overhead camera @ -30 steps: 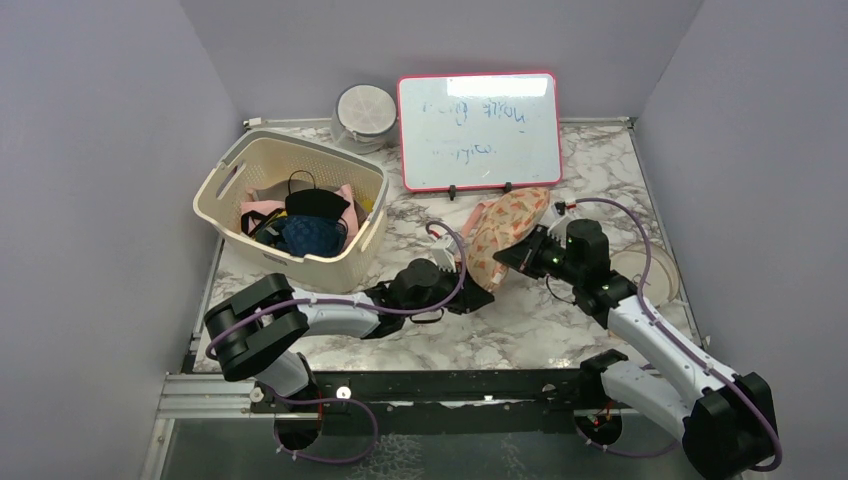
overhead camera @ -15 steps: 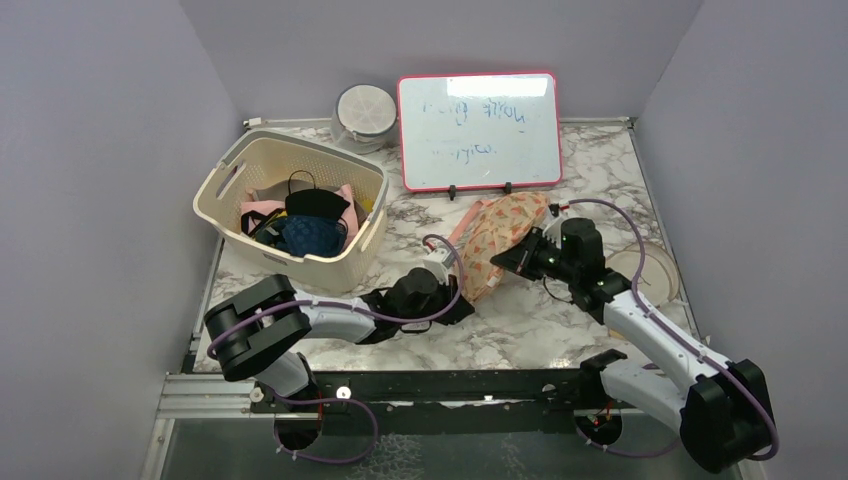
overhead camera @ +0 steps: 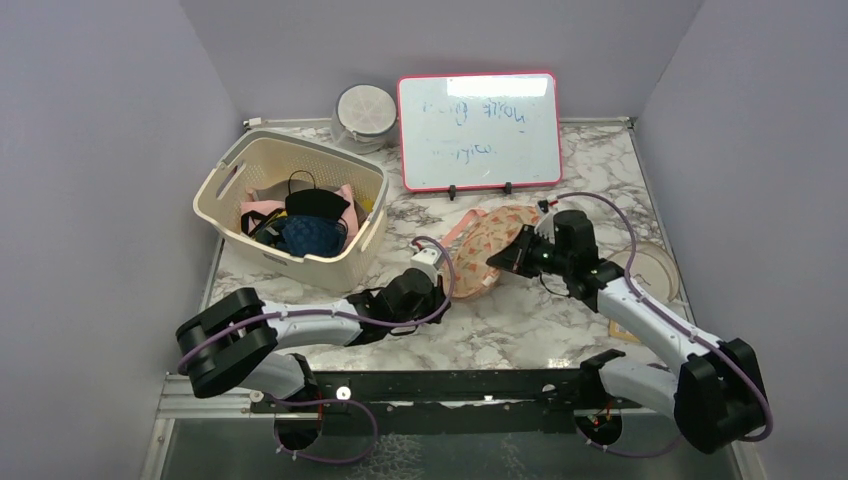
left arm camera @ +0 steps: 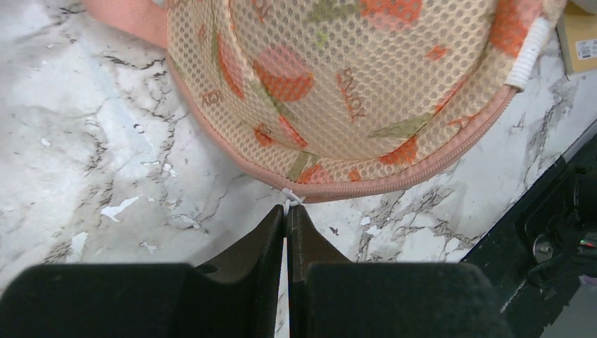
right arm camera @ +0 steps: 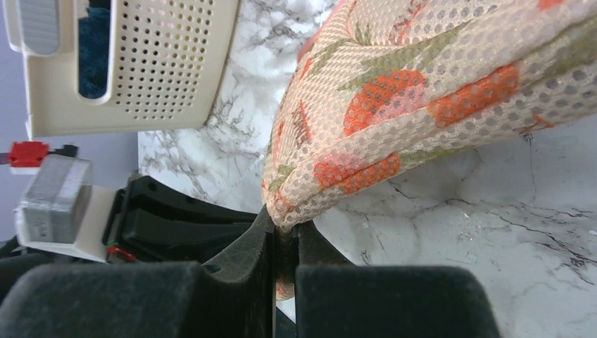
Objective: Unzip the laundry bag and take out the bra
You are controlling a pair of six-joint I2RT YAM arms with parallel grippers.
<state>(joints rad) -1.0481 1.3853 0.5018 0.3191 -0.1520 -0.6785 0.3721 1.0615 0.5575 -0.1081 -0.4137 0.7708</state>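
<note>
I have the white-and-grey marble table (overhead camera: 520, 320) under both arms, with the red-framed whiteboard (overhead camera: 478, 130) propped at its far edge. To the left of the whiteboard and nearer to me stands the cream perforated plastic basket (overhead camera: 300, 265), with dark and blue clothes in it. Just in front of the whiteboard lies the peach-beige mesh laundry bag (overhead camera: 478, 255) with its orange print and pink trim, tilted between my two claws. The right claw (right arm camera: 281, 225) is closed tight on a fold of the bag's printed mesh, on the bag's right side. The left claw (left arm camera: 286, 211) sits at the bag's near edge, fingers nearly closed, pinching the small white zipper pull (left arm camera: 290, 199) on the pink zip.
</note>
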